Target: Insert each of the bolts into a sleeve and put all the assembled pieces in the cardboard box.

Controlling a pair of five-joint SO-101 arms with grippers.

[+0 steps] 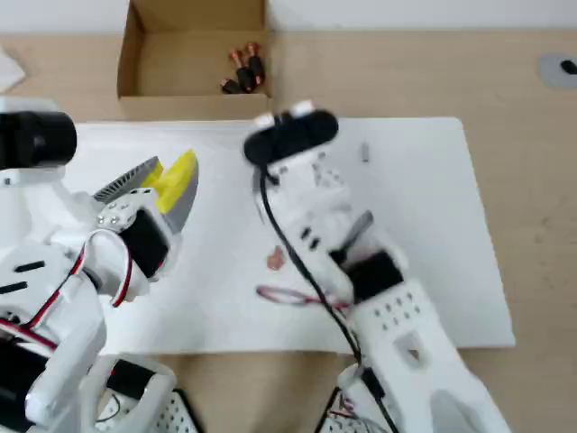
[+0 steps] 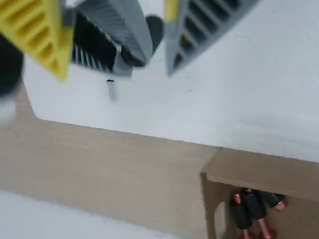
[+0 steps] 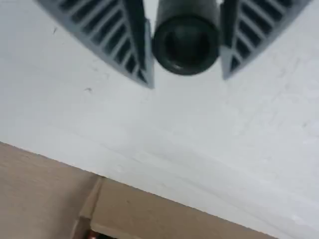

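The right claw (image 3: 187,77) grips a sleeve (image 3: 187,37) seen end-on — the loose bolt (image 1: 364,152) lies near it, well apart from the open, empty left claw (image 2: 149,64).

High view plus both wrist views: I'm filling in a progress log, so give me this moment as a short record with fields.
box: cardboard box on the table beyond the white mat, top open
in box: a few assembled pieces, black with copper ends, lying together
right tool: shut on a black sleeve, above the mat
left tool: above the mat
loose on mat: small grey piece towards the box side; copper-coloured piece mid-mat
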